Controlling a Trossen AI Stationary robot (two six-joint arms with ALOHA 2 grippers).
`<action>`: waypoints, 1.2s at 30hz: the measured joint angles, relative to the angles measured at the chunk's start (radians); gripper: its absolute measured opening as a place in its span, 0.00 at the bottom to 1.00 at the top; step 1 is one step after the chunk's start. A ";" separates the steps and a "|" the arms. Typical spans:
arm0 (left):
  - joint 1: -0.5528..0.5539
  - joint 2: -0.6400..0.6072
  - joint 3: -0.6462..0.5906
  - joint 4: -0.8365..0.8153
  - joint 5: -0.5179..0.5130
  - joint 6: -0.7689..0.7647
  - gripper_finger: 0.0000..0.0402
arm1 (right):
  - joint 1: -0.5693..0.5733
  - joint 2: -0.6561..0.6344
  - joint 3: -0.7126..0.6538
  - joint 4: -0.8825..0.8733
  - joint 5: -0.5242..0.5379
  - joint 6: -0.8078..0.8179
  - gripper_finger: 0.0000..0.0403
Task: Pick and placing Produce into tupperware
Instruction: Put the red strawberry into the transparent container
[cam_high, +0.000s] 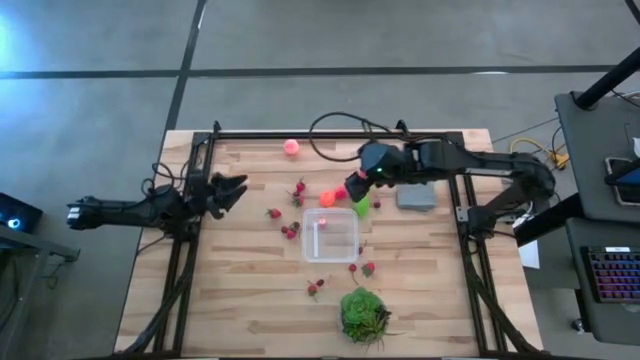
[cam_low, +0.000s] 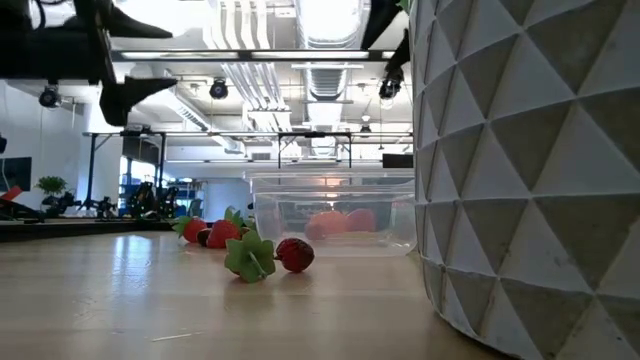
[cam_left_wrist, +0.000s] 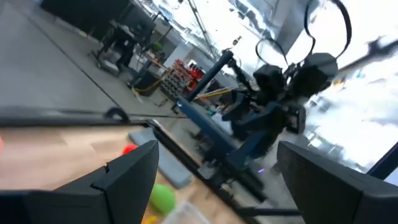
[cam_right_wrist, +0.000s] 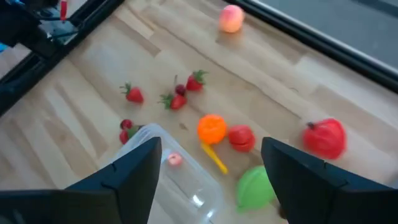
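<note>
Clear squarish plastic tupperware (cam_high: 330, 234) sits mid-counter, one pink piece inside. Right gripper (cam_right_wrist: 208, 165), fingers apart and empty, hovers over its rim; next it must reach the lime-green fruit (cam_right_wrist: 255, 186). Left gripper (cam_high: 232, 190) waits, spread.

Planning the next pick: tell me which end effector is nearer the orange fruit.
Right. The right end effector hangs just beside the orange fruit, above the tupperware's far edge; the left end effector waits well off toward the table's left.

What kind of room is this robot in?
Probably a robot lab or workshop. The wooden table sits on a bare concrete floor, open ducts and lights hang overhead, and a keyboard sits on a side desk.
</note>
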 joint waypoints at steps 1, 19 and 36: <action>0.000 0.027 0.025 -0.015 0.002 0.044 0.78 | -0.003 -0.010 0.000 -0.019 0.002 -0.002 0.66; 0.000 0.610 0.316 -0.358 -0.065 0.185 0.78 | -0.011 -0.011 -0.053 -0.410 -0.085 0.181 0.66; 0.000 0.854 0.306 -0.366 0.008 0.346 0.78 | 0.067 0.215 -0.129 -0.405 -0.756 0.574 0.66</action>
